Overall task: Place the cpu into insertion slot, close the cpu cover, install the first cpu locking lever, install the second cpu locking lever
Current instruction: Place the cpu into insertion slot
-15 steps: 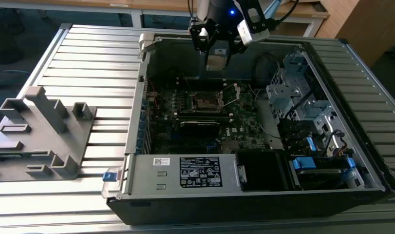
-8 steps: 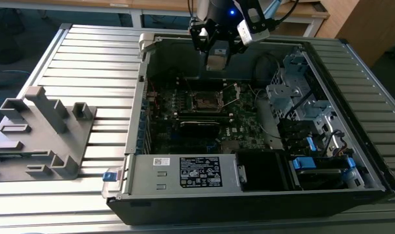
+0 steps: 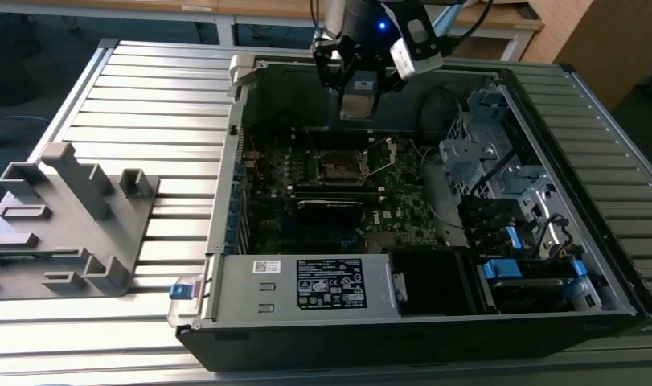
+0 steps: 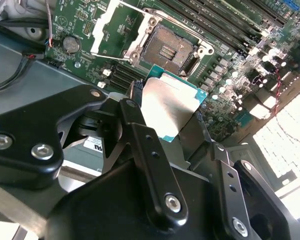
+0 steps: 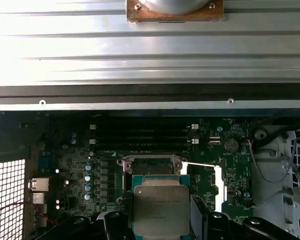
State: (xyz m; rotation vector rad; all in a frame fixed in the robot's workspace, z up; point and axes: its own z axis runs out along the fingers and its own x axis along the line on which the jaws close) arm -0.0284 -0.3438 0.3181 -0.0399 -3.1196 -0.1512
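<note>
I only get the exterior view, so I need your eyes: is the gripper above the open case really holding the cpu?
Observer: Yes. In both wrist views the gripper is shut on the cpu, gripping it by two opposite edges.
Operator: Is the insertion slot free?
Observer: In the second wrist view the insertion slot is empty, with its contact field bare.
Operator: And the cpu cover?
Observer: The cpu cover is swung open. It sits off to one side of the slot, not over it.
</note>
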